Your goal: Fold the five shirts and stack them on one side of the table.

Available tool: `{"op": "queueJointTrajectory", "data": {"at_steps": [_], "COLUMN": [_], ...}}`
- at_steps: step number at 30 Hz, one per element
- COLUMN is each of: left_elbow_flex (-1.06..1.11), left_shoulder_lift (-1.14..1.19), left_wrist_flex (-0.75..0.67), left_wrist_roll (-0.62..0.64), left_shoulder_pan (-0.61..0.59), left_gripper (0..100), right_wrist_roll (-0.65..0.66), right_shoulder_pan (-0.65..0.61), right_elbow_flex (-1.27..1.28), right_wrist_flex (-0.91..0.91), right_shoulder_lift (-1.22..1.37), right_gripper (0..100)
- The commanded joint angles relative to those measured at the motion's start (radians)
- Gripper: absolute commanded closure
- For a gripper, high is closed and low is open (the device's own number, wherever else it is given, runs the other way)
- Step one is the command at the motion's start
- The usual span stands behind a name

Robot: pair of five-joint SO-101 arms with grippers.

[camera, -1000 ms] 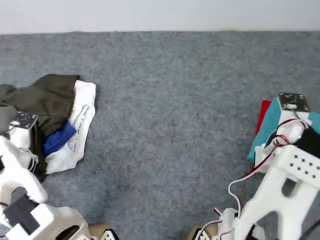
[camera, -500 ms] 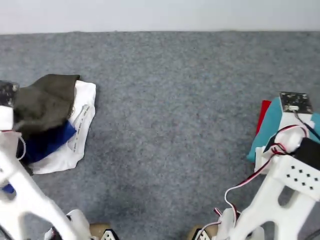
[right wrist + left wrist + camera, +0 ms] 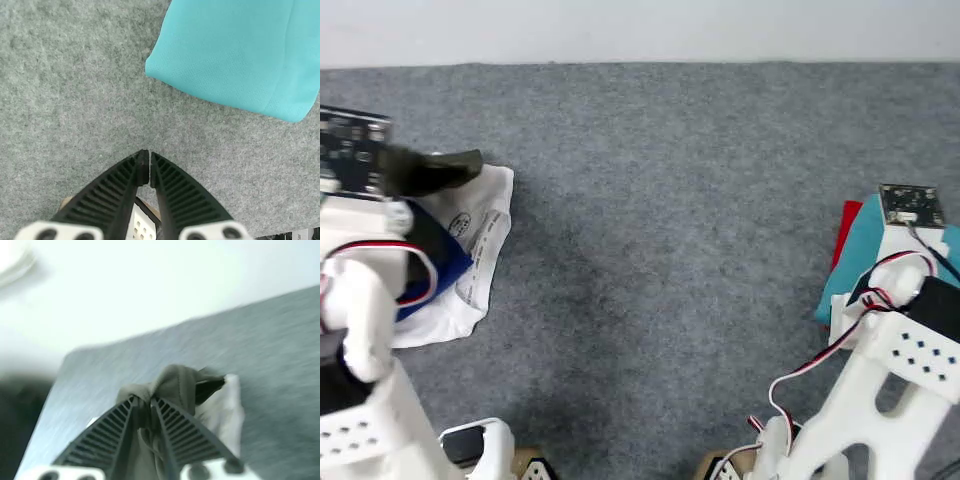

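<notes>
The olive shirt is clamped in the left tool and held bunched over the white shirt and blue shirt at the table's left side. The right tool is seen empty (tips pressed together) above the table, near the folded teal shirt but apart from it.

the surface is a rough, matt grey felt. the teal shirt is smooth fine-knit cloth, the olive shirt soft, matt cloth.
</notes>
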Motion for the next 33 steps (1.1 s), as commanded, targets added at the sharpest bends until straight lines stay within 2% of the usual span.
{"op": "queueJointTrajectory", "data": {"at_steps": [1, 9, 16, 22, 26, 30, 33], "left_elbow_flex": [-0.048, -0.041, -0.042, -0.050, -0.125, -0.268, -0.378], "left_shoulder_lift": [-0.020, 0.121, 0.379, 0.637, 0.810, 0.934, 0.973], "left_wrist_flex": [0.000, -0.005, -0.157, -0.328, -0.382, -0.284, -0.150], "left_wrist_roll": [0.015, 0.015, 0.017, 0.017, 0.017, 0.017, 0.025], "left_shoulder_pan": [0.212, 0.565, 0.741, 0.830, 0.861, 0.848, 0.822], "left_gripper": [99, 99, 99, 99, 99, 97, 88], "right_wrist_roll": [-0.003, -0.003, -0.003, -0.003, -0.003, -0.006, -0.003], "right_shoulder_pan": [-0.008, -0.008, -0.008, -0.008, -0.012, -0.013, -0.025], "right_elbow_flex": [0.000, 0.104, 0.109, 0.109, 0.120, 0.124, 0.124], "right_wrist_flex": [0.039, 0.039, 0.038, 0.036, 0.008, -0.051, -0.091], "right_shoulder_lift": [-0.031, -0.031, -0.031, -0.025, -0.024, -0.022, -0.021], "right_gripper": [98.9, 98.9, 98.9, 98.9, 98.9, 98.8, 98.7]}}
